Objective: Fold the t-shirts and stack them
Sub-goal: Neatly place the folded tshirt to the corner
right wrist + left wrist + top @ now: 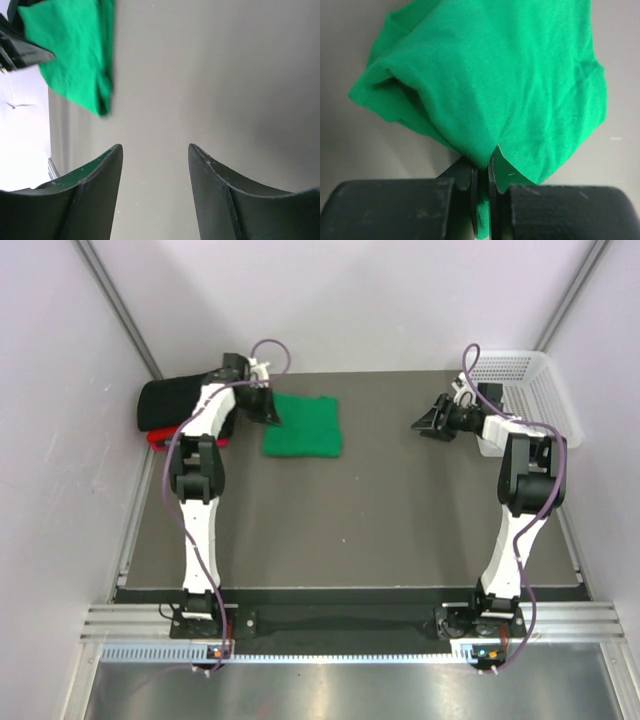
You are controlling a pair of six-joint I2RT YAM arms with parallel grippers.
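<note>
We grip the folded green t-shirt (303, 427) by its edge, left pincer (482, 172) clamped tight, far-left on the tabletop (400, 520); the right pincer (155, 165) gapes empty. The black t-shirt (170, 400) and red t-shirt (157, 438) seem piled alongside; green awaits stacking.

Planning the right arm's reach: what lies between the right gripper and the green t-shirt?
Nothing: only bare dark table separates the right gripper from the green t-shirt, as the top view shows.

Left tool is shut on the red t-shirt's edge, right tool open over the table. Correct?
No. The left tool is shut on the edge of a green t-shirt, not a red one; the left wrist view shows it. The right tool is indeed open over the table.
</note>
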